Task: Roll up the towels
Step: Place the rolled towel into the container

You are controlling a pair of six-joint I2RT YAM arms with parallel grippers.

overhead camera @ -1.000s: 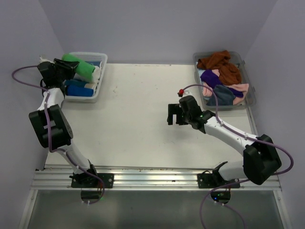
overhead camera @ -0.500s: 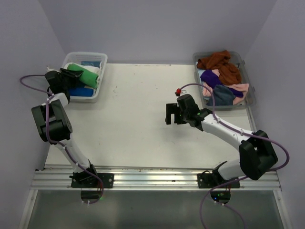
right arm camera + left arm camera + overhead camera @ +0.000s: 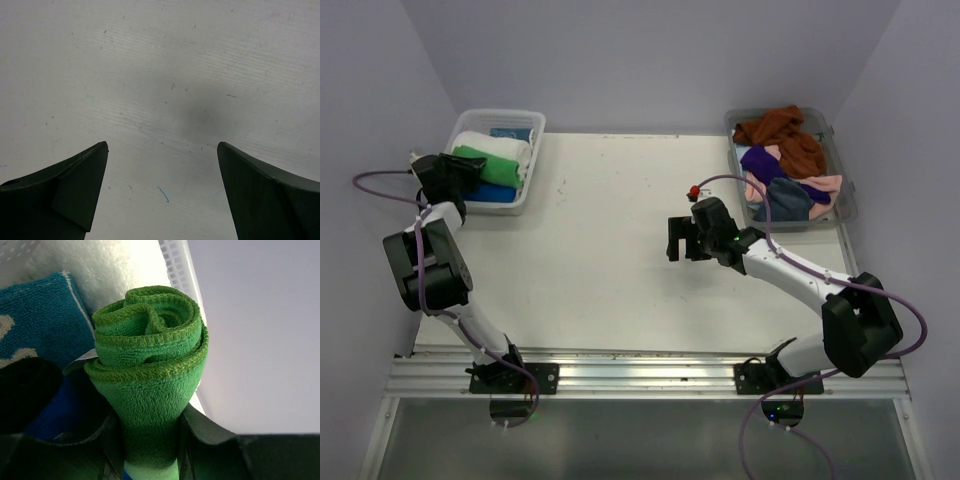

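**Green roll gripped in the basket**

Top view: my left gripper point(image 3: 458, 170) clamps the green towel point(image 3: 492, 166). It is a roll lying in the basket point(image 3: 537, 130) just beside the white towel point(image 3: 495, 145), long axis left-right, free end pointing right. My right gripper point(image 3: 678, 240) hangs spread over the table point(image 3: 600, 200).

Left wrist: the roll's spiral end faces me, its body pinched between both fingers point(image 3: 112, 440).

Right wrist: fingers wide apart above the table.

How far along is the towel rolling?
Done: a white roll and blue towels sit in the basket. In hand: the left gripper is shut on a rolled green towel there. Left: rust-brown, purple, pink and grey towels heaped in the tub; right gripper open, empty.
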